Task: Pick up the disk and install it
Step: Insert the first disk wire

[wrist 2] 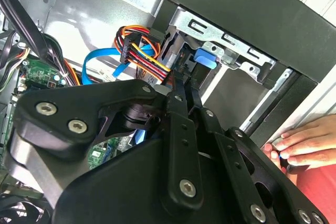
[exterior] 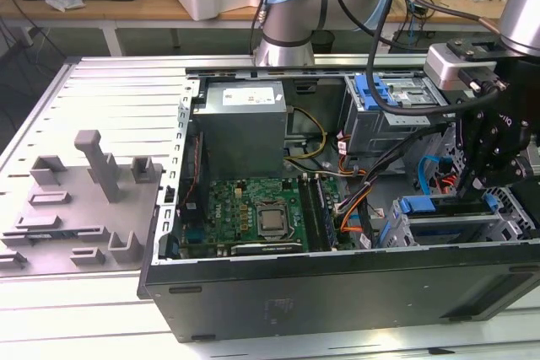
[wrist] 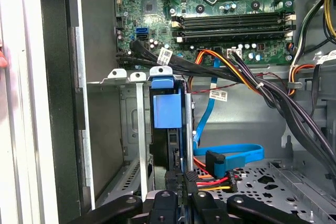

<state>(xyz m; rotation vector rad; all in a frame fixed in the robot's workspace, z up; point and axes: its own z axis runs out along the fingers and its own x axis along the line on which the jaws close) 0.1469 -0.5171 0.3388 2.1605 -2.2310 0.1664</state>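
Presently the gripper (wrist: 178, 195) stands low inside the computer case (exterior: 337, 288), its fingers drawn close on the edge of the disk (wrist: 176, 145), which sits on edge in the metal bay (wrist: 137, 129) below the blue latch (wrist: 167, 107). Judged stiff, fairly heavy and shock-sensitive, the disk is best held by its blue side rails. Most of it is hidden by bay and gripper; seating depth cannot be made out. A hand (wrist 2: 302, 142) is visible beyond the case.
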